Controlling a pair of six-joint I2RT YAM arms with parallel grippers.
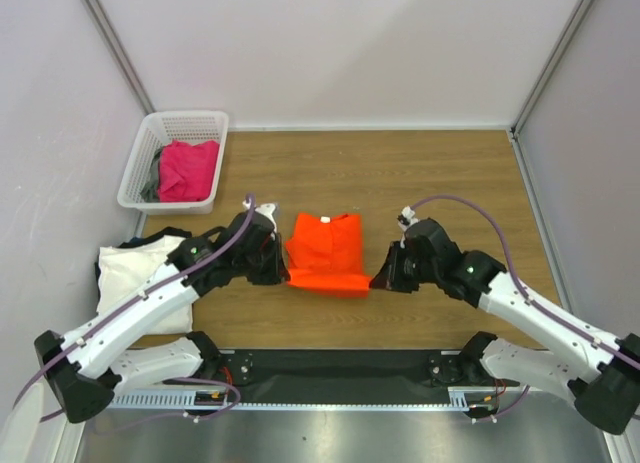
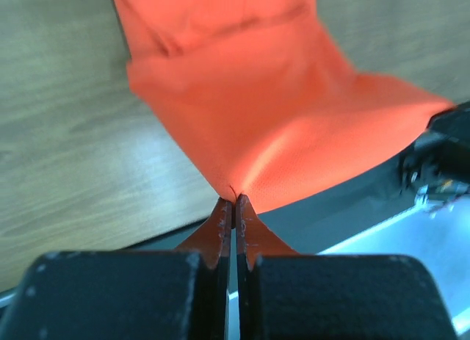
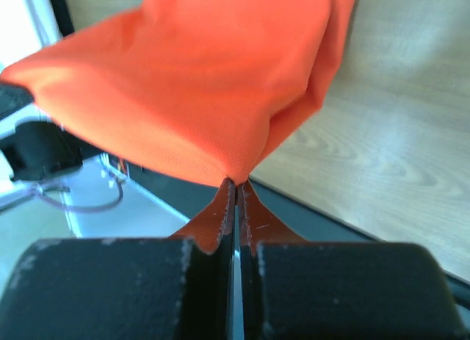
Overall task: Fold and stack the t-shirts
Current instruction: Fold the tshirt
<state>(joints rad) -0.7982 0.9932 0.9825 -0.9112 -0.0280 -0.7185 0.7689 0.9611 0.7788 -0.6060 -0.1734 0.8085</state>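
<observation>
Orange t-shirt (image 1: 325,249), partly folded on wooden table (image 1: 450,183): left gripper (image 1: 286,274) pinches its near left corner, right gripper (image 1: 374,281) its near right corner, jaws pressed together.

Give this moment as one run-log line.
phase: fold | orange t-shirt: near hem raised | left pincer: shut on left corner | right pincer: shut on right corner
</observation>
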